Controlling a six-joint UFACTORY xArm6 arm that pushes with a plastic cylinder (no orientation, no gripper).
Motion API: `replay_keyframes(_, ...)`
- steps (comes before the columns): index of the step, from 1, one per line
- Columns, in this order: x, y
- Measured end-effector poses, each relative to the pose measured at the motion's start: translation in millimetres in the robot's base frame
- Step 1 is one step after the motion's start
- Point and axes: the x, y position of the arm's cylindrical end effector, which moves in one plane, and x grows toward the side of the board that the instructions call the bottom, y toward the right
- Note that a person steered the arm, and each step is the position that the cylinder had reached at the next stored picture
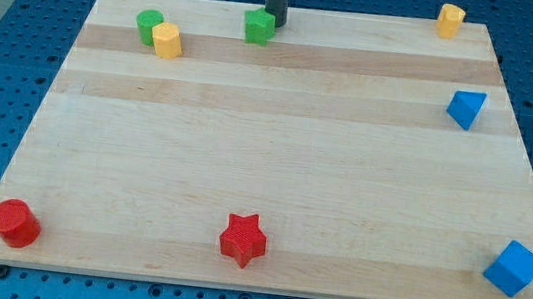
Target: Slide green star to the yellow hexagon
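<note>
Along the view's top edge of the board [276,151], my tip [275,24] touches the green star's [258,27] right side, placed to shove it left toward the yellow hexagon [167,41]; the rod carries no gripper.

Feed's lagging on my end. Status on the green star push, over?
My tip at green star's right edge. Yellow hexagon to view's left, green cylinder touching it. Path between clear.

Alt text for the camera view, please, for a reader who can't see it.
My tip sits just right of the green star at the board's top edge; the yellow hexagon lies to the view's left, beside a green cylinder.
</note>
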Motion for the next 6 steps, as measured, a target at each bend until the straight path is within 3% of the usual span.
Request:
replay_keyframes(4, 67, -16)
replay_keyframes(6, 48, -37)
